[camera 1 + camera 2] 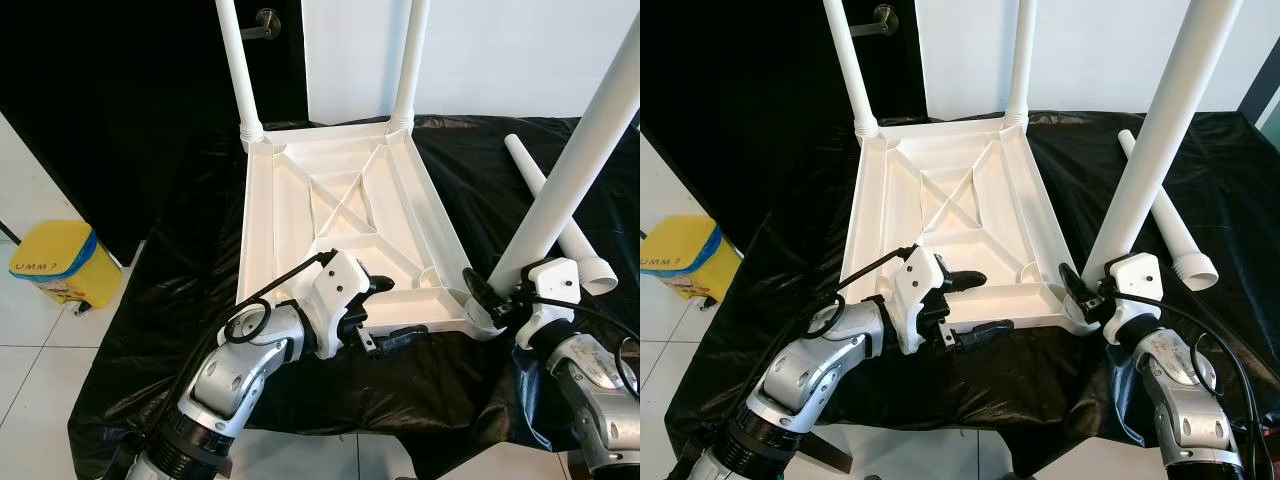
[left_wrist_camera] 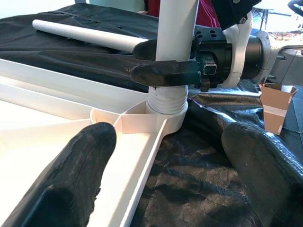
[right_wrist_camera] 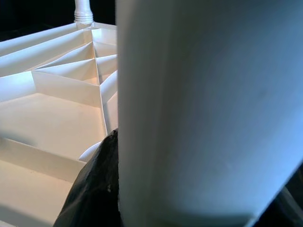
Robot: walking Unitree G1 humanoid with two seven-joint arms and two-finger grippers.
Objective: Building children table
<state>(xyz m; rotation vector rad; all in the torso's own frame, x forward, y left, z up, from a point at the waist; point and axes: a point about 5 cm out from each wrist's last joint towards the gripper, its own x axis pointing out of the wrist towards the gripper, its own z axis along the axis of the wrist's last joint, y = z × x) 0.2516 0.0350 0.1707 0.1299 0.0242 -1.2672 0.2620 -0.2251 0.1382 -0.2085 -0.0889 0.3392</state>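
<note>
right tool (image 2: pixel 163 61) clamped around leg (image 1: pixel 570 180)

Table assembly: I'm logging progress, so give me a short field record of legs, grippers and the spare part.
tabletop: white tabletop upside down on black sheet
far legs: two far legs standing in the far corner sockets
near right leg: third leg seated in its corner socket, leaning
right gripper: right gripper jaws shut on third leg near its base
left gripper: left gripper jaws open, astride the tabletop's near rim
spare: loose leg lying on the sheet
</note>
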